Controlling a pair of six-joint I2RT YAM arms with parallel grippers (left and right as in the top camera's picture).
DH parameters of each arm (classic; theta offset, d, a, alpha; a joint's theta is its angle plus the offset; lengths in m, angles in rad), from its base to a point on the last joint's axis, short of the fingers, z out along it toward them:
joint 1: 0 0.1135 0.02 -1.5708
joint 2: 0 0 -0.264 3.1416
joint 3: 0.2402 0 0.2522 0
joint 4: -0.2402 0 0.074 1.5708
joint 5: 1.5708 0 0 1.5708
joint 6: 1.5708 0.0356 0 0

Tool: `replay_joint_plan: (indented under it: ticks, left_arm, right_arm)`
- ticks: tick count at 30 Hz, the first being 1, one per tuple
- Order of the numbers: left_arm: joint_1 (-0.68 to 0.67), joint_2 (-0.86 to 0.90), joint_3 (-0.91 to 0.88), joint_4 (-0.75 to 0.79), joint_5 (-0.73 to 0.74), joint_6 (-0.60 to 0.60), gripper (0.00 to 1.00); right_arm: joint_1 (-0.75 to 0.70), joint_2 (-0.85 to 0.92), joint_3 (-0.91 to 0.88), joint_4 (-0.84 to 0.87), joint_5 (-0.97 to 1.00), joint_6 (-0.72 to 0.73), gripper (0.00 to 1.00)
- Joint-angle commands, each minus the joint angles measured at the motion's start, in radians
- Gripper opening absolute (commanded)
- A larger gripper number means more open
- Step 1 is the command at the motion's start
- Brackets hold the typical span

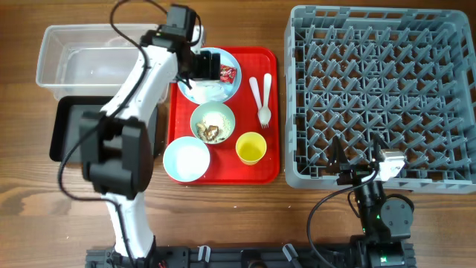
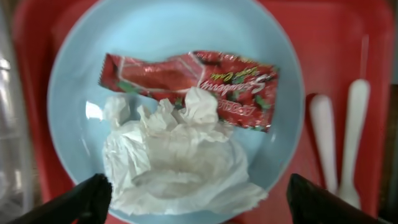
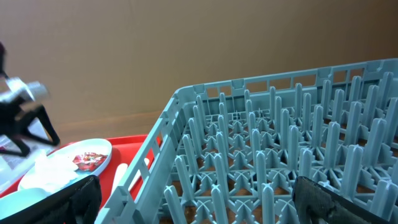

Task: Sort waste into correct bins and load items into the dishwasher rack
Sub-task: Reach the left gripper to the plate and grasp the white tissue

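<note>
Wooden desk, red tray: left end effector gapes wide over the plate's crumpled paper. Lower centred and pinch paper alone, clear of the wrapper. Right end effector sits wide open.

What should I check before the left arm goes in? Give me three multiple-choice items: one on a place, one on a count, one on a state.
1. Where does the red-and-white wrapper lie? A. on the plate; B. in the clear tub; C. in the dishwasher rack.
2. How many bowls stand on the red tray? A. one; B. two; C. three.
3. How is the left gripper? A. open above the plate; B. shut on the wrapper; C. shut on the plate's rim.
Answers: 1 A, it lies on the plate against the white paper; 2 B, one holds scraps, one looks bare; 3 A, its fingertips stand wide apart.
</note>
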Motion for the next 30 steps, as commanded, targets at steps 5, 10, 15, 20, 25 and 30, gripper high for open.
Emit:
replay_joint_plan:
  ticks: [5, 10, 15, 20, 25, 30]
  left_arm:
    - [-0.042, 0.103, 0.016, 0.006, -0.085, -0.003, 0.7]
    - [-0.043, 0.116, 0.016, 0.012, -0.146, -0.051, 0.59]
    - [-0.043, 0.116, 0.016, 0.026, -0.145, -0.051, 0.04]
    - [-0.045, 0.111, 0.02, 0.024, -0.145, -0.051, 0.04]
    - [-0.045, 0.069, 0.066, -0.019, -0.141, -0.051, 0.04]
    - [-0.043, -0.012, 0.115, -0.056, -0.141, -0.052, 0.04]
  right_arm:
    - [-0.002, -0.005, -0.001, 0.002, -0.013, 0.009, 1.0]
    - [-0.002, -0.005, -0.001, 0.002, -0.013, 0.008, 1.0]
    - [-0.002, -0.005, -0.001, 0.002, -0.013, 0.009, 1.0]
    - [-0.002, -0.005, -0.001, 0.002, -0.013, 0.008, 1.0]
    - [-0.002, -0.005, -0.001, 0.002, -0.013, 0.009, 1.0]
    - [-0.002, -0.005, -0.001, 0.002, -0.013, 0.009, 1.0]
